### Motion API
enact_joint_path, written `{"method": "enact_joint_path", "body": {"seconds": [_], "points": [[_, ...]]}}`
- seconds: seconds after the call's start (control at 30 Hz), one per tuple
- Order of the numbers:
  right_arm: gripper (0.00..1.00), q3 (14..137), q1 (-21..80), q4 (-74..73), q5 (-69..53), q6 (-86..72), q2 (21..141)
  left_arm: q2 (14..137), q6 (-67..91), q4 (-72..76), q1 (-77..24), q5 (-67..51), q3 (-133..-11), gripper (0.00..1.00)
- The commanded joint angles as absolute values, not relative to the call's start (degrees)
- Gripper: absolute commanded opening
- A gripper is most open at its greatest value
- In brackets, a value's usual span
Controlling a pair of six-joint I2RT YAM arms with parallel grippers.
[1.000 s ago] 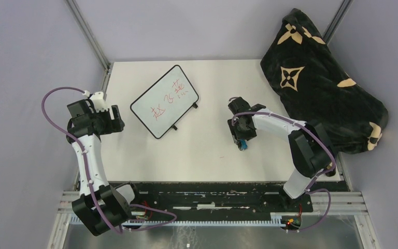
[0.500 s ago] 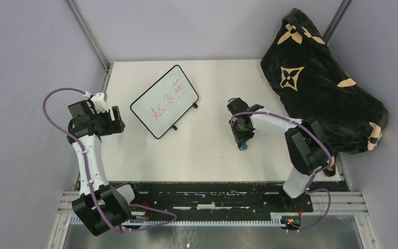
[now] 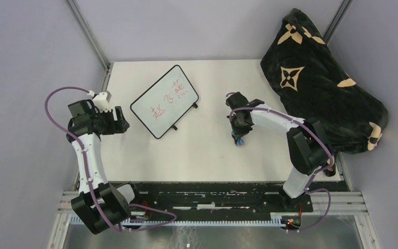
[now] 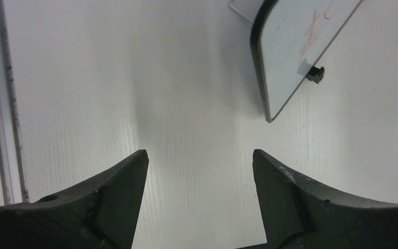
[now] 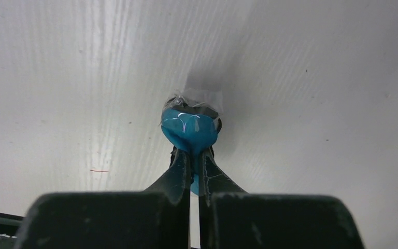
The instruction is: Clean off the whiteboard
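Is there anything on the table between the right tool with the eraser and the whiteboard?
Nothing visible. Only bare table lies between the right tool, shut on the eraser, and the whiteboard to its left.

whiteboard (image 3: 164, 101) left on table (image 3: 197, 155), eraser (image 5: 189, 129) right of it, cloth bundle (image 3: 321, 88) far right

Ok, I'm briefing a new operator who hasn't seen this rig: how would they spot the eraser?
Find the white table, then look right of the whiteboard with red writing. There the right gripper is shut on the eraser: a small block, the only bright blue thing in view.
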State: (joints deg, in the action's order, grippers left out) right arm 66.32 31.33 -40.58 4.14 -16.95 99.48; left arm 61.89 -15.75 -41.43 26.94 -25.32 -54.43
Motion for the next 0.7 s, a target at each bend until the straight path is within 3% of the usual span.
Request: {"method": "enact_joint_path", "body": {"seconds": [0.0, 0.4, 0.67], "points": [[0.00, 73.72, 31.18, -42.01, 2.15, -15.86, 97.00, 62.73, -20.99, -45.02, 27.19, -37.26, -59.03, 0.80], [0.00, 84.01, 31.13, -42.78, -1.39, -13.24, 98.57, 65.10, -24.94, -49.65, 27.17, -46.05, -64.58, 0.75], [0.00, 92.73, 31.08, -38.00, -9.22, -12.82, 103.83, 74.41, -26.87, -48.16, 27.22, -51.15, -66.65, 0.70]]}}
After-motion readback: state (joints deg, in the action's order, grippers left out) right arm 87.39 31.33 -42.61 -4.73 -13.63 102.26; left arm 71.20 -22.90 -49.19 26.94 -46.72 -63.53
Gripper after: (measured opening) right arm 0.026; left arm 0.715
